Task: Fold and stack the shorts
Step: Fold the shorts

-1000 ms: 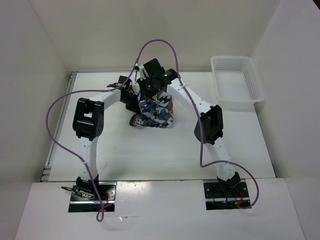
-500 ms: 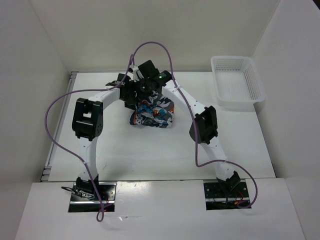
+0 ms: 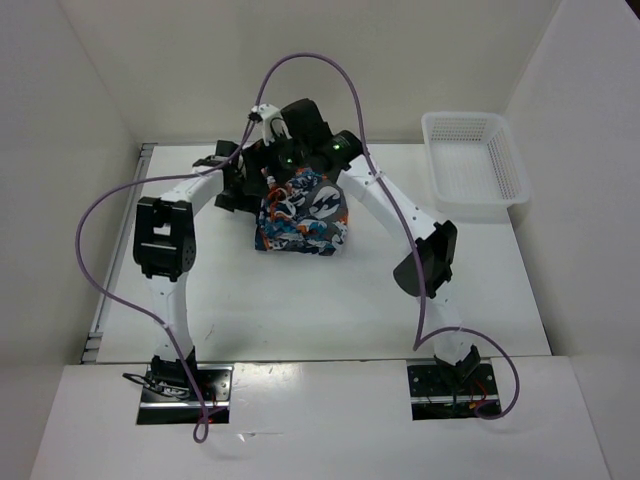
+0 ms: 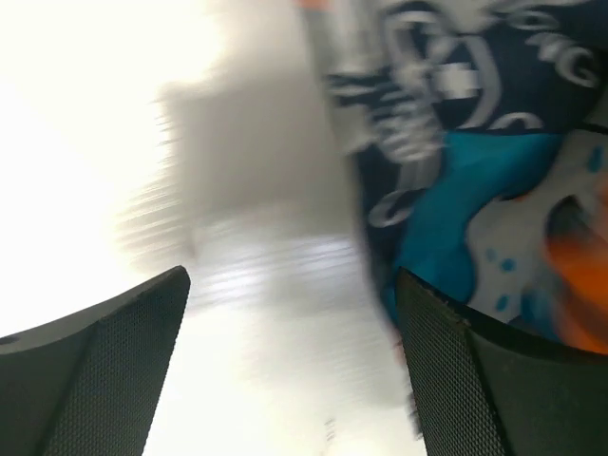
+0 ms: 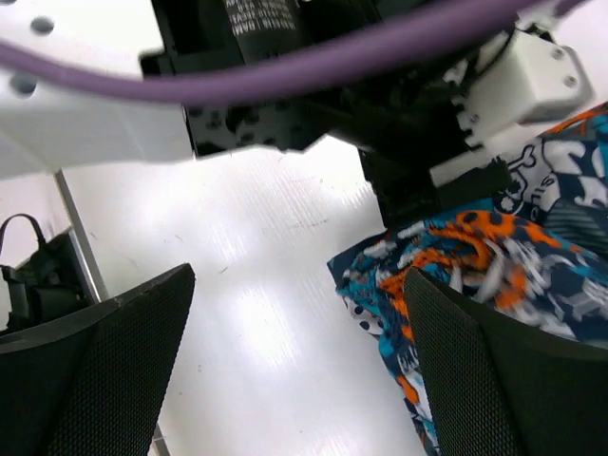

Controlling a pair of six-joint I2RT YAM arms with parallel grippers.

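Observation:
The shorts (image 3: pixel 303 213), printed in teal, orange, white and navy, lie as a folded bundle on the white table just behind its middle. Both wrists crowd together at the bundle's far left edge. My left gripper (image 4: pixel 294 380) is open with only bare table between its fingers. In its blurred view the shorts (image 4: pixel 494 180) fill the upper right, beside the right finger. My right gripper (image 5: pixel 299 370) is also open over bare table. The shorts (image 5: pixel 475 275) lie against its right finger, not between the two. In the top view the wrists hide both pairs of fingertips.
A white mesh basket (image 3: pixel 437 160) stands at the table's far right corner. White walls close in the table on the left, back and right. A purple cable (image 3: pixel 110 250) loops out from the left arm, and the left arm's link (image 5: pixel 95 104) crosses the top of the right wrist view.
Both grippers have opened and let go of the shorts, which now rest on the table. The wrists have drawn back towards the far left of the bundle.

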